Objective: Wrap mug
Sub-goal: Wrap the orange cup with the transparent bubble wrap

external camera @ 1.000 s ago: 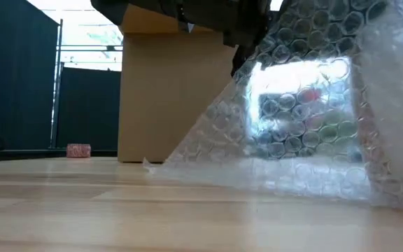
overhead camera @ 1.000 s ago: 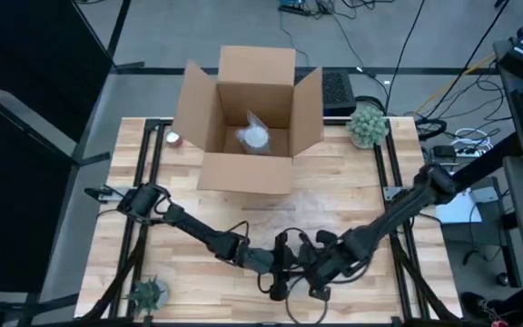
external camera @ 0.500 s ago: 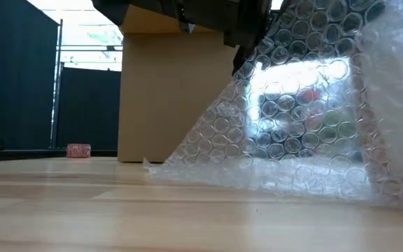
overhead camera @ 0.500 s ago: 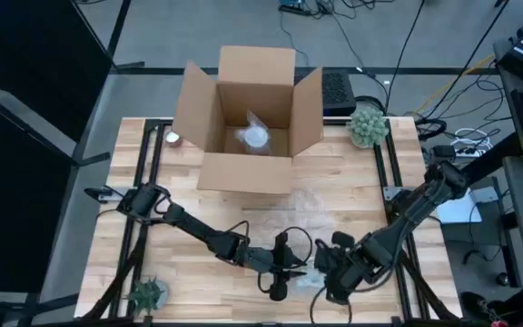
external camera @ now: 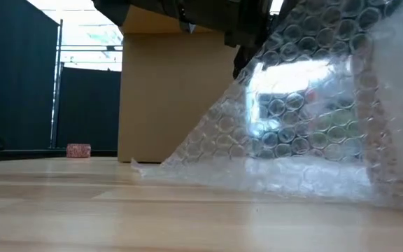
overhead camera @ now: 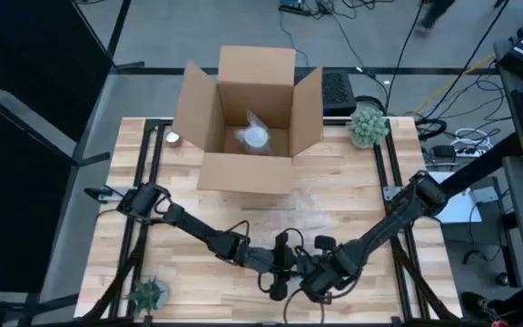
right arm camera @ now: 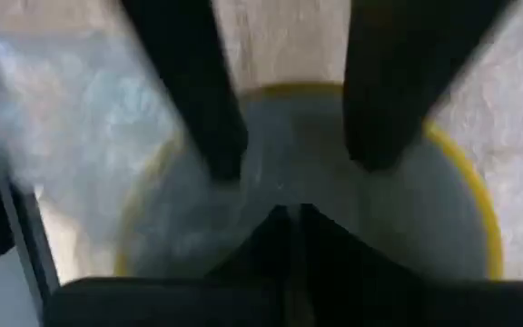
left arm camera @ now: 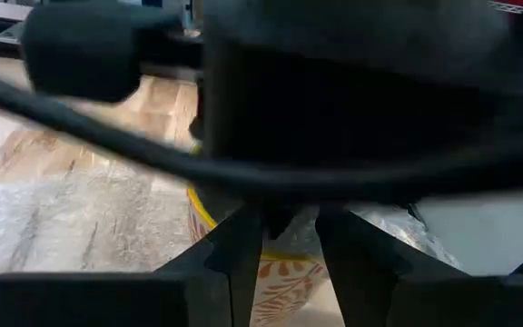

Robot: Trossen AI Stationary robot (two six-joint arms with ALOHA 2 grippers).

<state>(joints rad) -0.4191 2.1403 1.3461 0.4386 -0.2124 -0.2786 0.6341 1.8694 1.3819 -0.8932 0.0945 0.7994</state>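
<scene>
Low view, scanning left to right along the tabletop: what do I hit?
Small red object → cardboard box → bubble wrap, which fills the right side.

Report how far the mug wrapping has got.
Done: the bubble wrap is spread on the table, and the mug stands on it. In hand: the left gripper and the right gripper both work at the mug's yellow rim, near the table's front edge. Left: the mug's opening shows uncovered, so wrapping isn't closed. The cardboard box stands open behind.
</scene>
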